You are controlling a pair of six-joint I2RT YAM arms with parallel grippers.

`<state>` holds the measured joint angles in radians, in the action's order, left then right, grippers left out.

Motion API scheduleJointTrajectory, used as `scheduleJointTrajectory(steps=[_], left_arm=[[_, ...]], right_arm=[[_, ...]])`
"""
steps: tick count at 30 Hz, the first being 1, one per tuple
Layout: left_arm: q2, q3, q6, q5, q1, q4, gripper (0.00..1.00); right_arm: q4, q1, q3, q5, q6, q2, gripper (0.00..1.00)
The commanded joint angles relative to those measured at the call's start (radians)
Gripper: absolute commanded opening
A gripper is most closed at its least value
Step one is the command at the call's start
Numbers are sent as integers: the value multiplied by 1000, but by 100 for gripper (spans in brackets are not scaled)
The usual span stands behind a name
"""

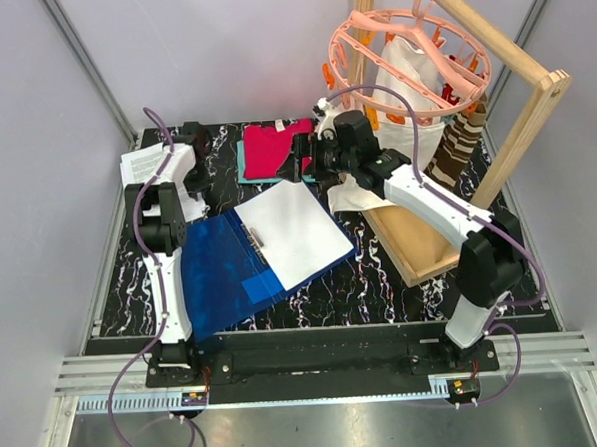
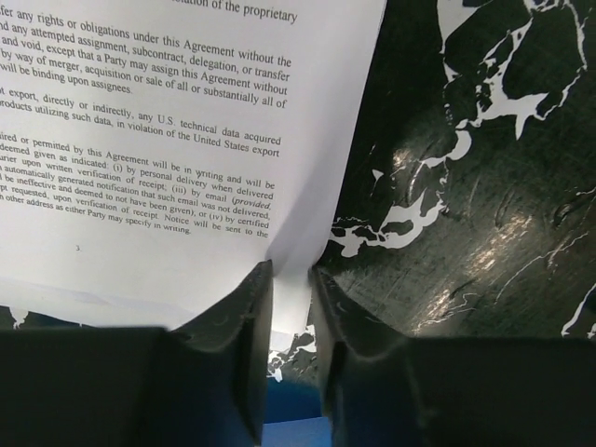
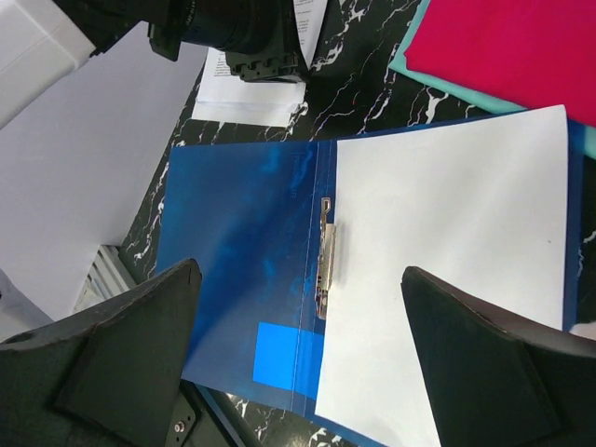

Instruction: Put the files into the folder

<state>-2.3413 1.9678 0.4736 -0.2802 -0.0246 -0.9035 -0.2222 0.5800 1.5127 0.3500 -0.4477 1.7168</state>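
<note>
**Near.** One open folder (image 1: 221,268) lies flat on the marbled desk (image 2: 466,186), just beyond the arm bases. Both covers are spread so the inside faces up to receive paper. One metal clip (image 3: 326,256) runs along the spine, and one white sheet (image 1: 304,233) rests on the right-hand cover.

**Middle.** The right fingers (image 3: 130,354) hang above the folder, spread wide and holding nothing. They are probably kept clear of the folder while the other arm fetches. Past the folder's far edge lie two folded garments, one red (image 3: 521,47) on one teal (image 3: 447,79). Neither belongs to the task.

**Far left.** The printed files (image 1: 140,170) lie at the desk's far left corner, only a narrow gap from the folder. At least two sheets show, but the exact count cannot be read. The left fingers (image 2: 233,345) straddle the edge of a printed page, which rises between them. They stand close together with a slit remaining, so whether the page is firmly pinched cannot be told. Taking the page by its edge is probably the way to lift so thin a sheet off a flat surface.

**Far right.** One wooden rack (image 1: 519,122) carries one pink hanger (image 1: 389,48) and one white cloth bag (image 1: 411,77).
</note>
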Motion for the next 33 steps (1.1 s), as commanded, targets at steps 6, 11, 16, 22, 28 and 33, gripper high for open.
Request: scheduleJointTrajectory(steps=[6,11,16,22,28,33], left_arm=[[28,-27,-26,36,6,44,5],[97,-66,-26,58,6,58,0],[191,-135,-18,108,12,89,0],[269,-216,-20,165,23,113,0],[332,-267,-49,223,52,141,0],[379,-303,-52,314,75,175,1]], right_arm=[[34,29,116,109,-42,184,100],[35,61,228,119,-46,326,100],[46,84,378,121,-88,470,100],[92,104,605,81,-143,657,100],[98,127,805,80,-200,812,100],[112,129,952,98,-287,925,100]])
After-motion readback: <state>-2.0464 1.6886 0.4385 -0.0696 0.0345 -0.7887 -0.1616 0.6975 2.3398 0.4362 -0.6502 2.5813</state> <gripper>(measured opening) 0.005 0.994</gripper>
